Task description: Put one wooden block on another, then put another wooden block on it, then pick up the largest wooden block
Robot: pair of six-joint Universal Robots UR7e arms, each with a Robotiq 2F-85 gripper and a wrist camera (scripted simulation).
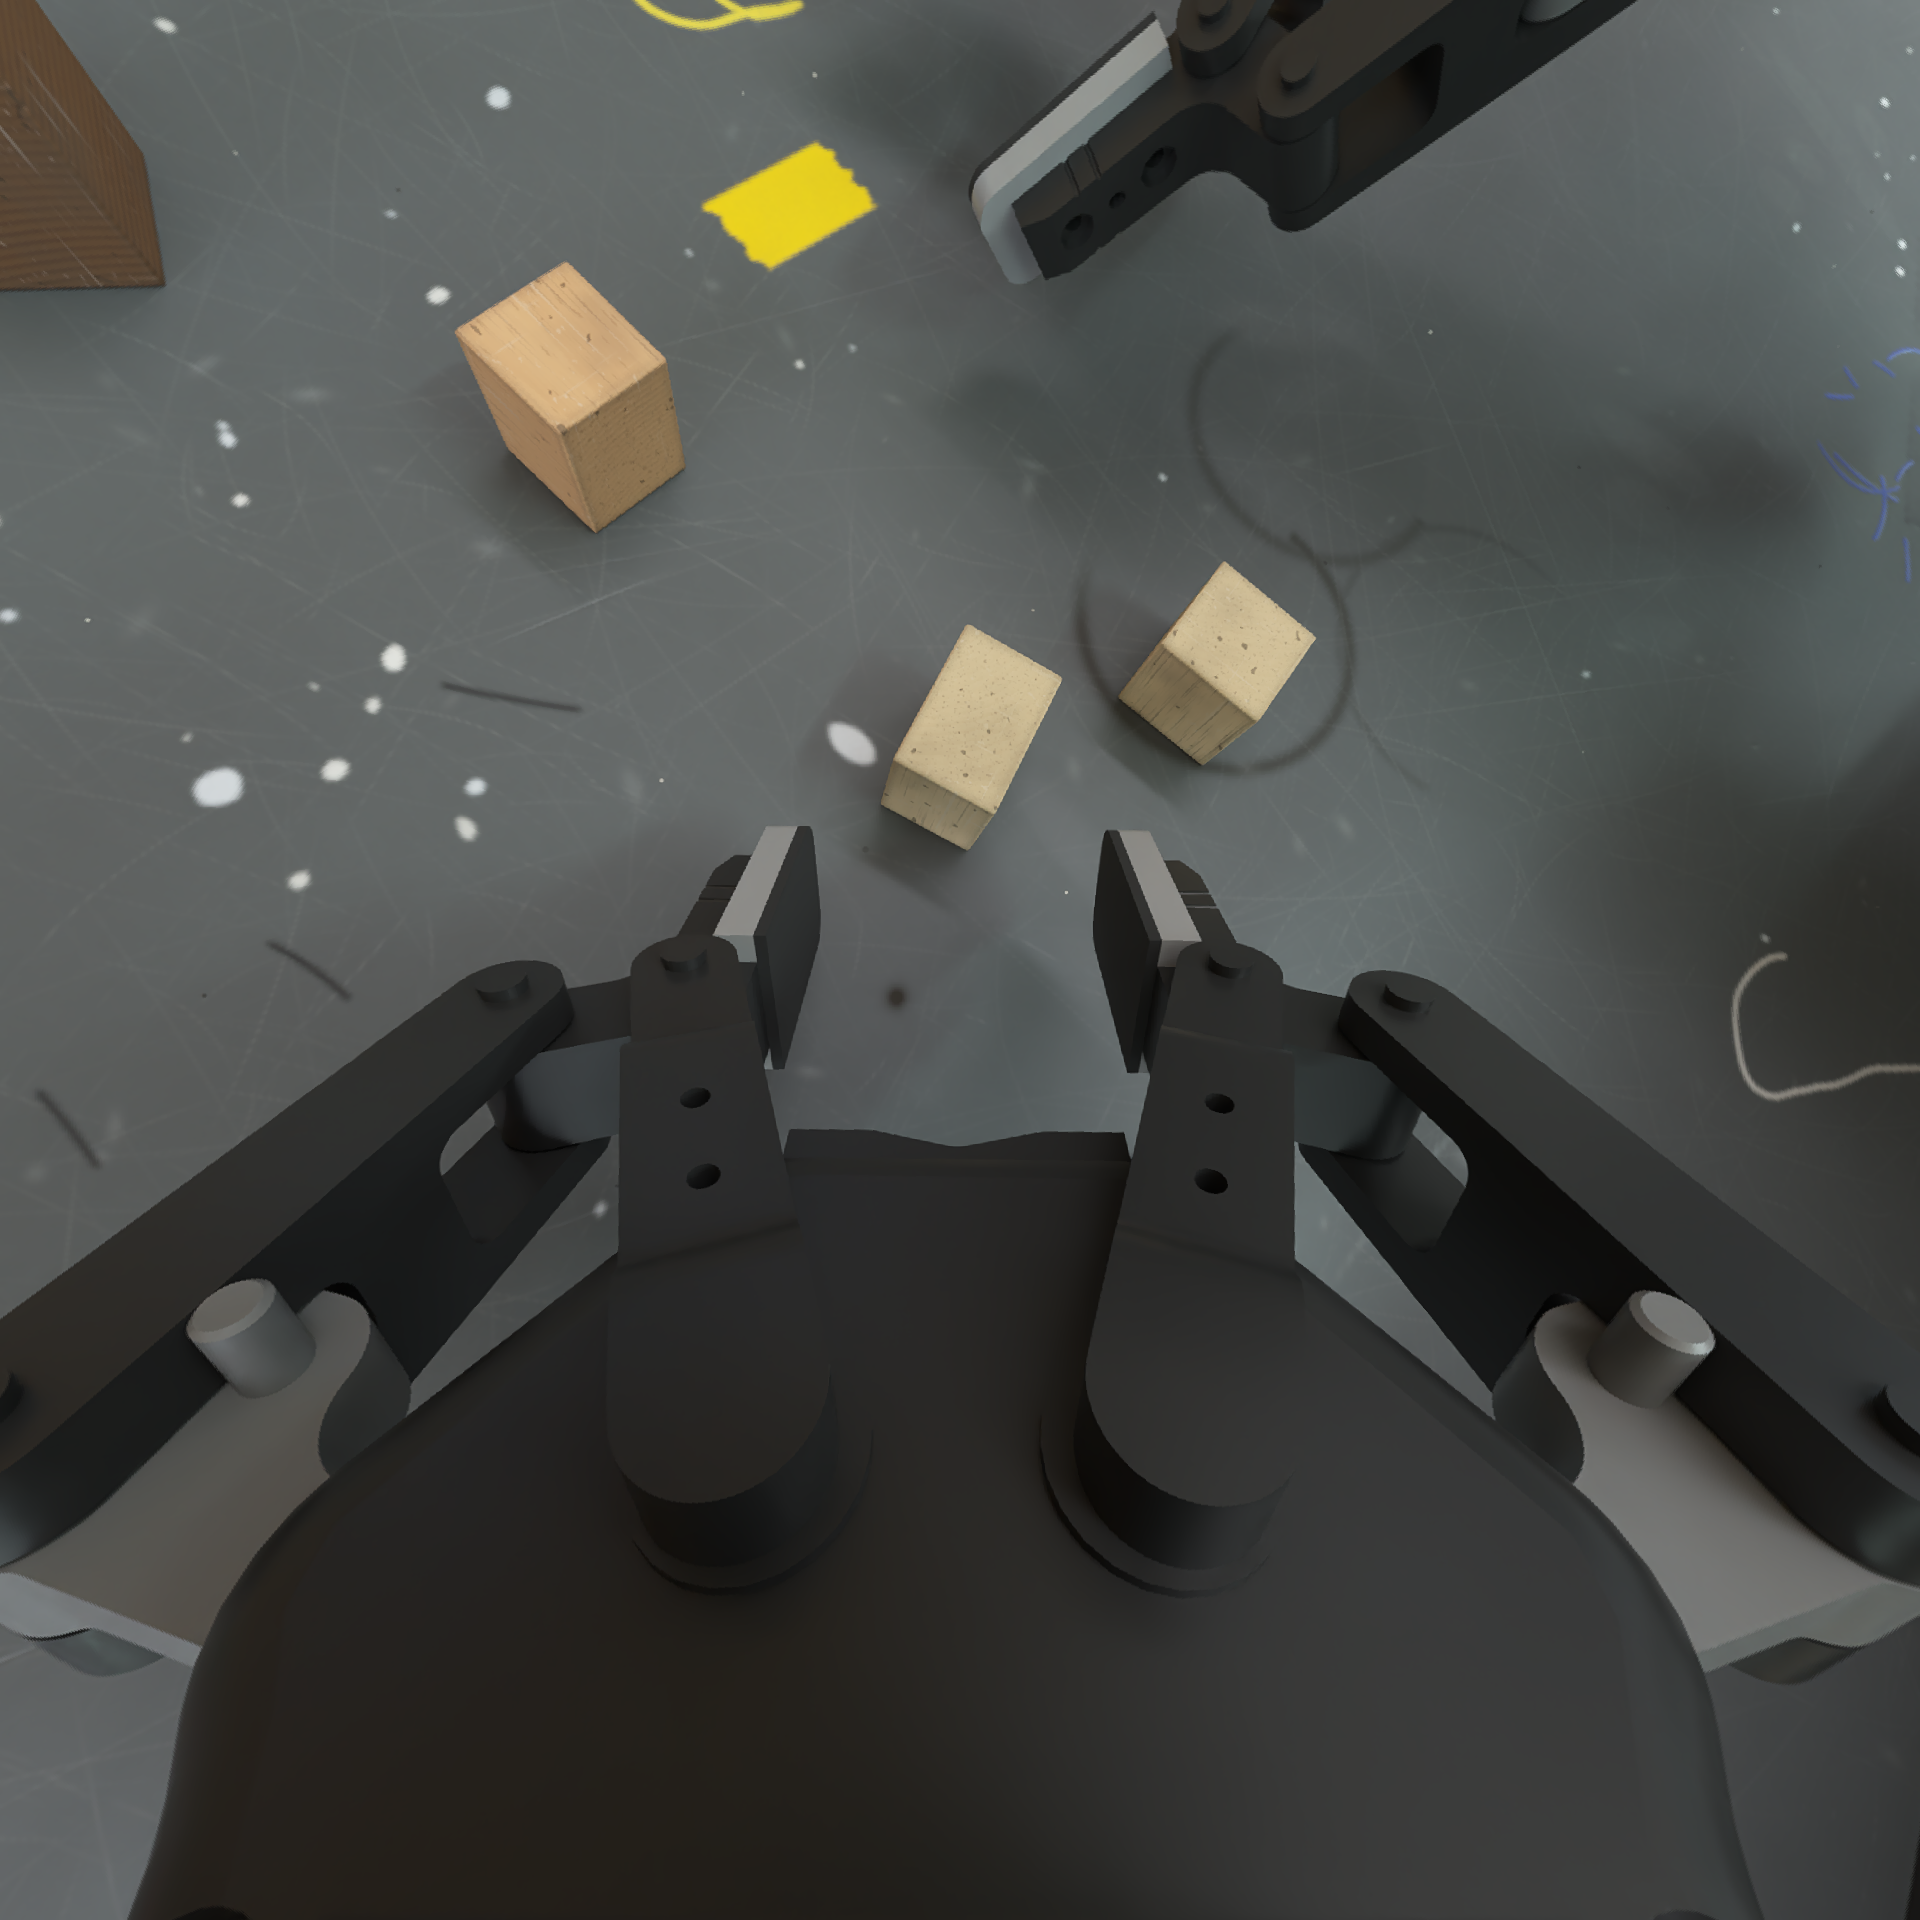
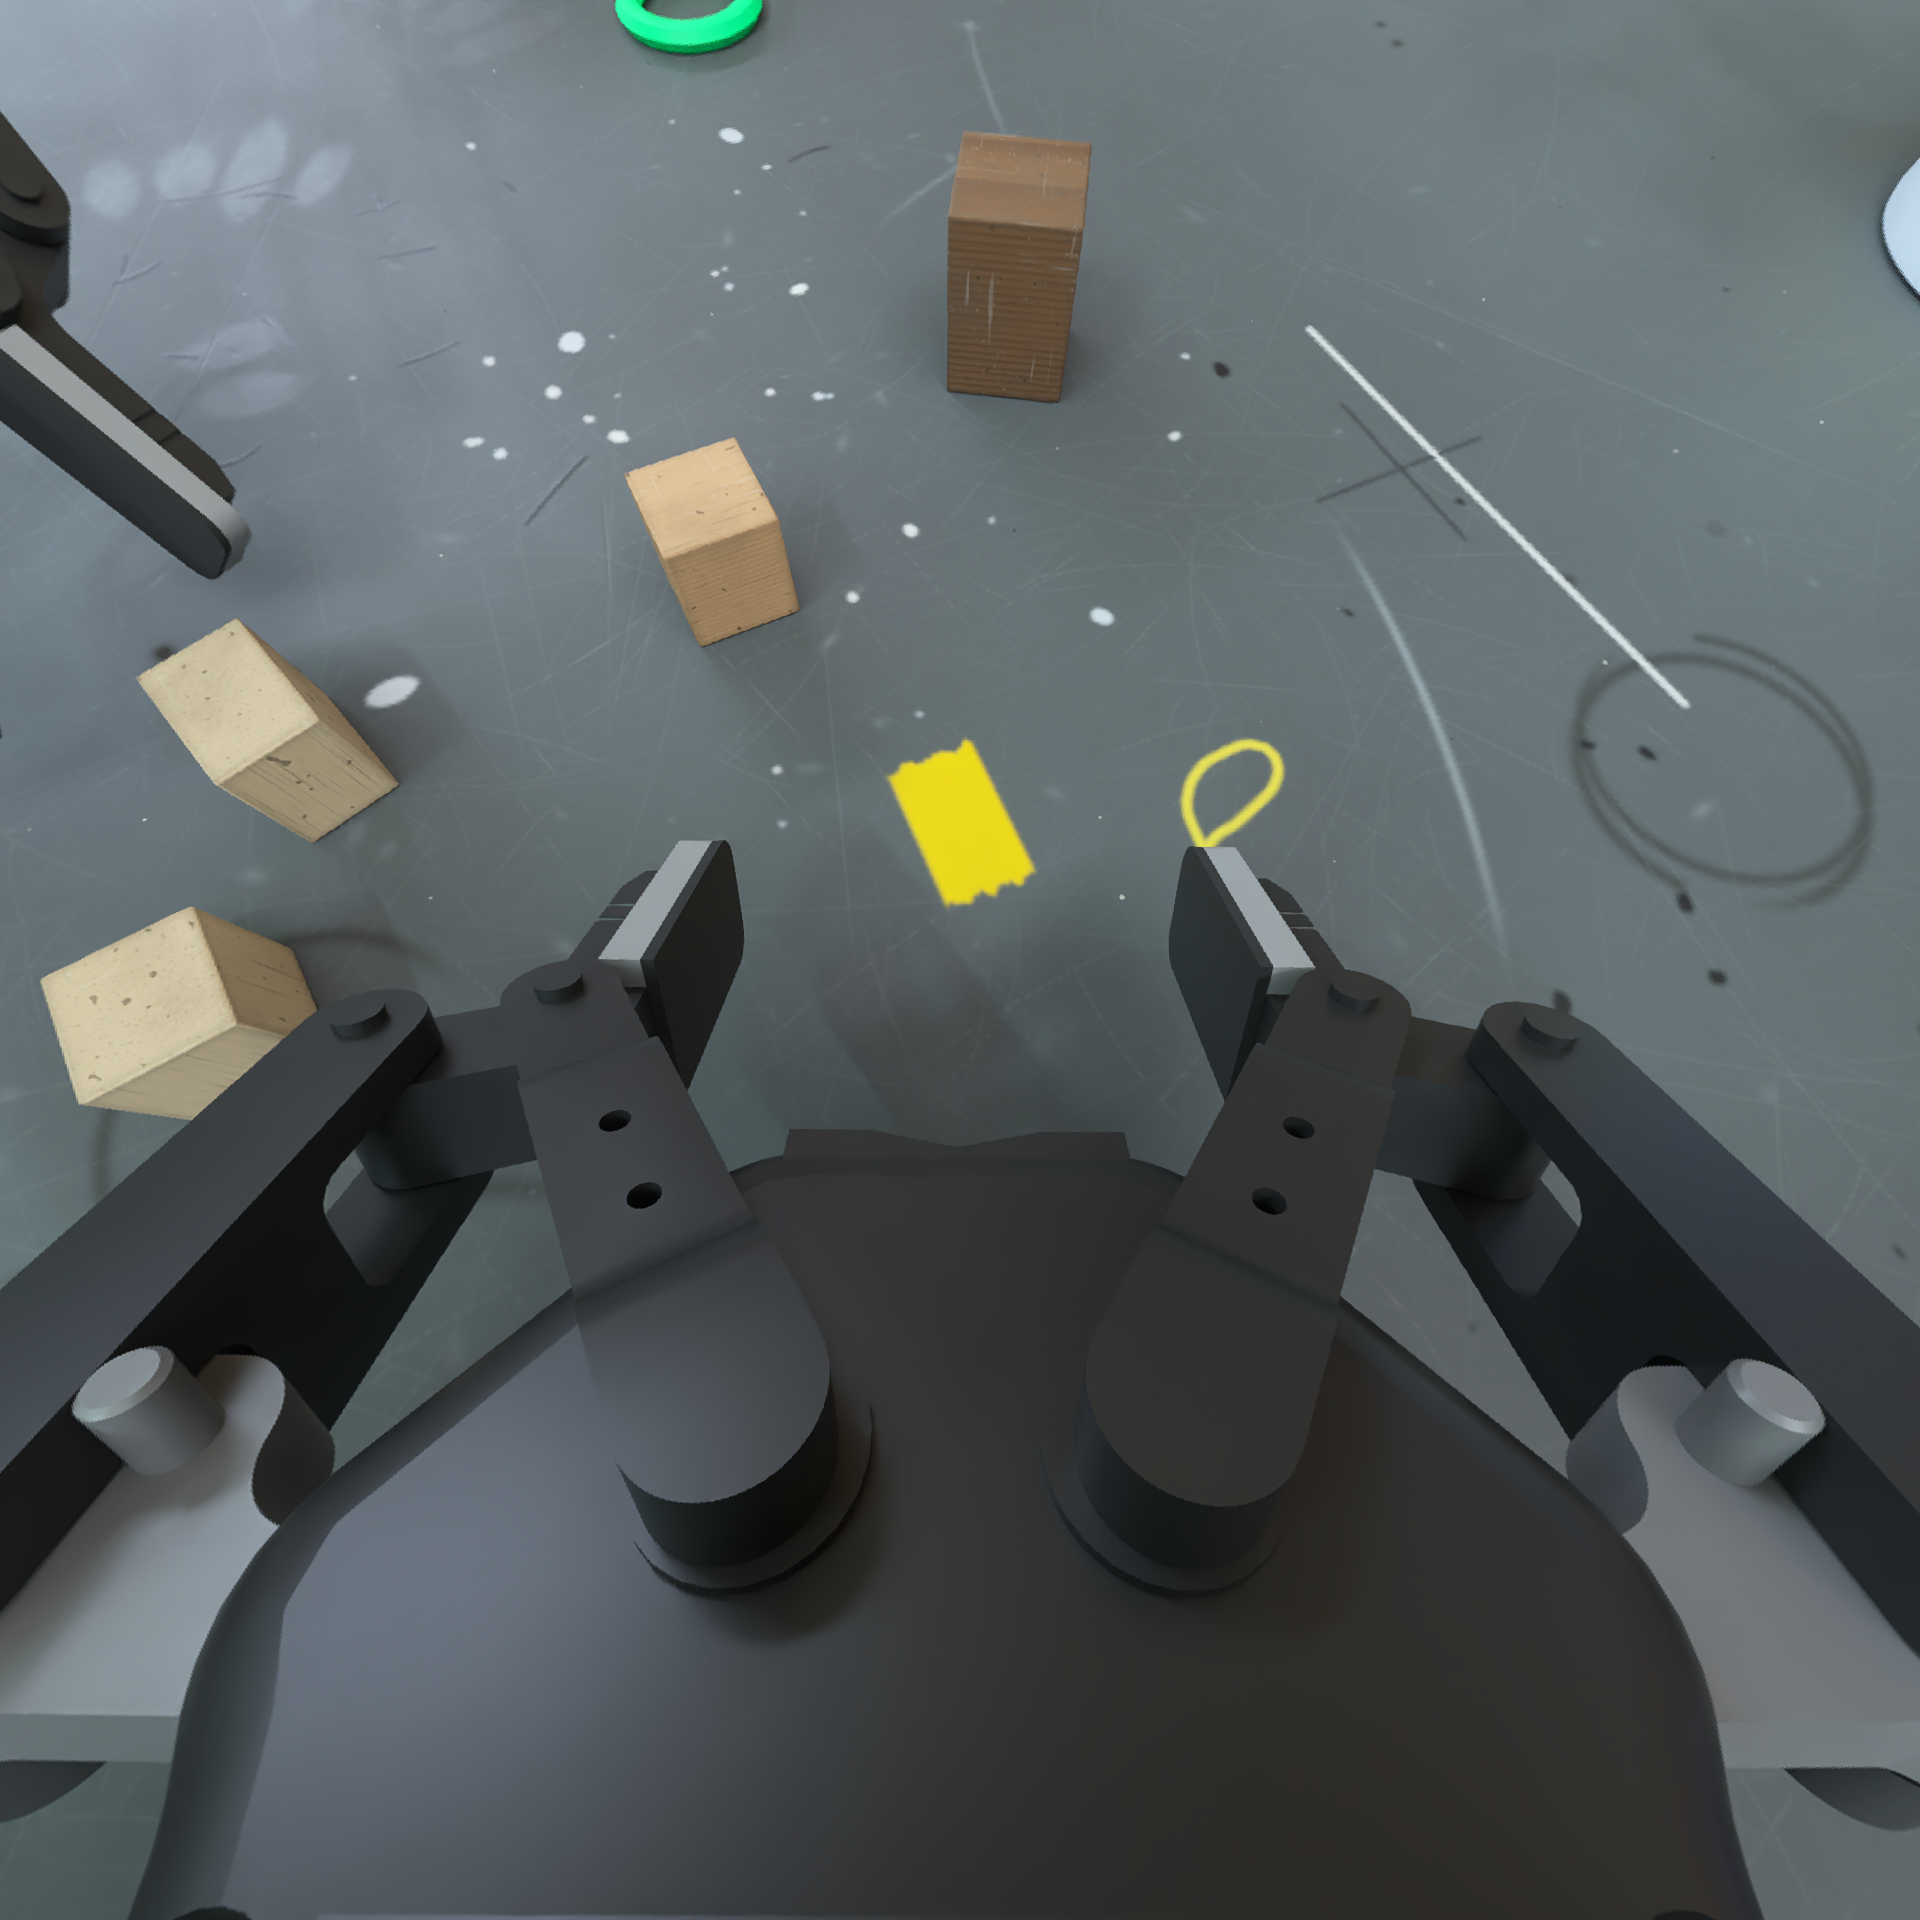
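Observation:
Several wooden blocks stand apart on the grey table. A tall dark brown block (image 2: 1016,265) is the largest; its corner shows at the top left of the left wrist view (image 1: 62,177). A mid-size tan block (image 1: 574,390) (image 2: 715,538) stands alone. Two small pale blocks (image 1: 971,736) (image 1: 1218,660) sit side by side, also in the right wrist view (image 2: 260,727) (image 2: 171,1006). My left gripper (image 1: 956,883) is open and empty, just short of the nearer pale block. My right gripper (image 2: 956,904) is open and empty above a yellow tape patch (image 2: 961,826).
The right gripper's finger (image 1: 1081,177) shows at the top of the left wrist view. The left gripper's finger (image 2: 125,457) shows at the left of the right wrist view. A green ring (image 2: 688,23) lies at the far edge. A white object (image 2: 1903,223) sits far right.

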